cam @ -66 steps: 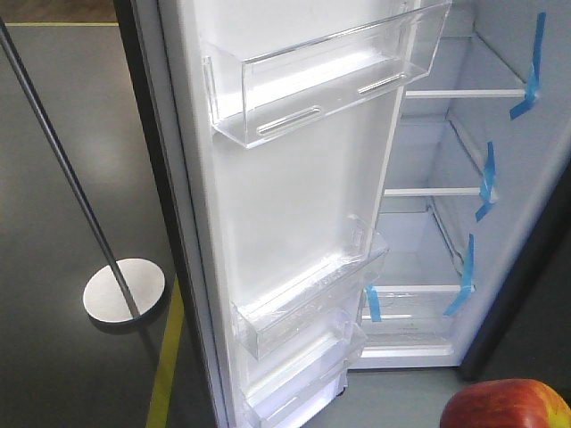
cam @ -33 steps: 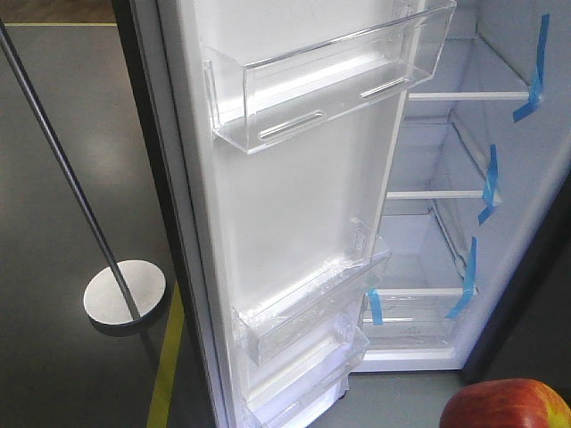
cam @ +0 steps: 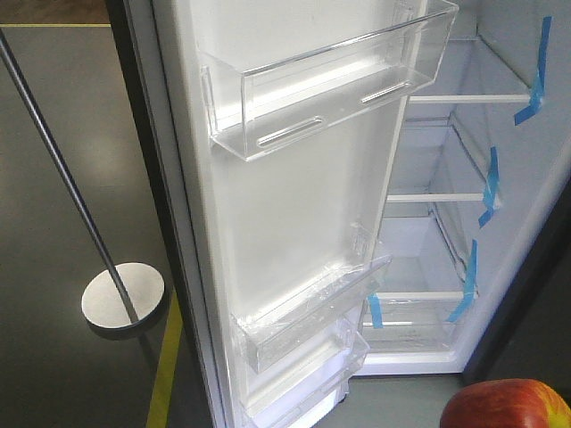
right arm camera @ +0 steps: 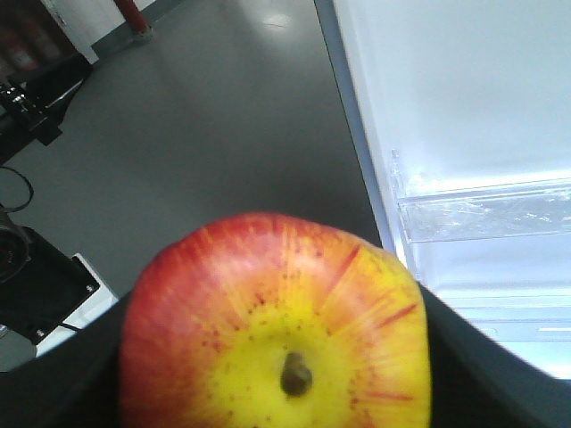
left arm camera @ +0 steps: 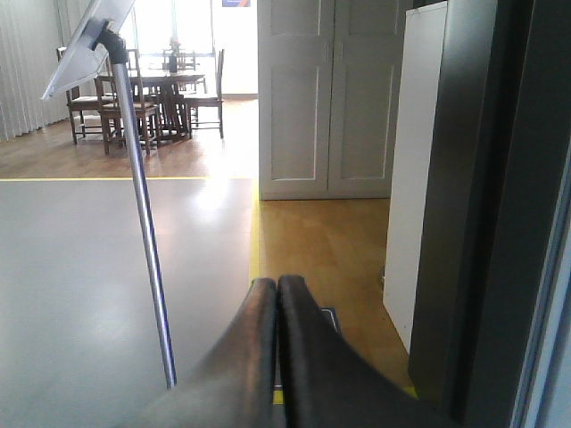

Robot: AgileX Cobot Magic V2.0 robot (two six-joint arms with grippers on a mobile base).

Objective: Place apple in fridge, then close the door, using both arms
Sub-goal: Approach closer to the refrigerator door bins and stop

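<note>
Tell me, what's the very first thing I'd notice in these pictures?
The big red and yellow apple jumps out, filling the bottom of the right wrist view, squeezed in the right gripper. Next comes the open door in the front view, white inside with clear bins. To its right is the fridge, its shelves marked with bright blue tape strips.

The red apple (cam: pixel 507 406), yellow around its stem, sits clamped in the right gripper (right arm camera: pixel 285 383) at the near right, outside the fridge (cam: pixel 419 245). The door (cam: pixel 294 205) stands wide open on the left, showing its white lining and clear bins.
</note>
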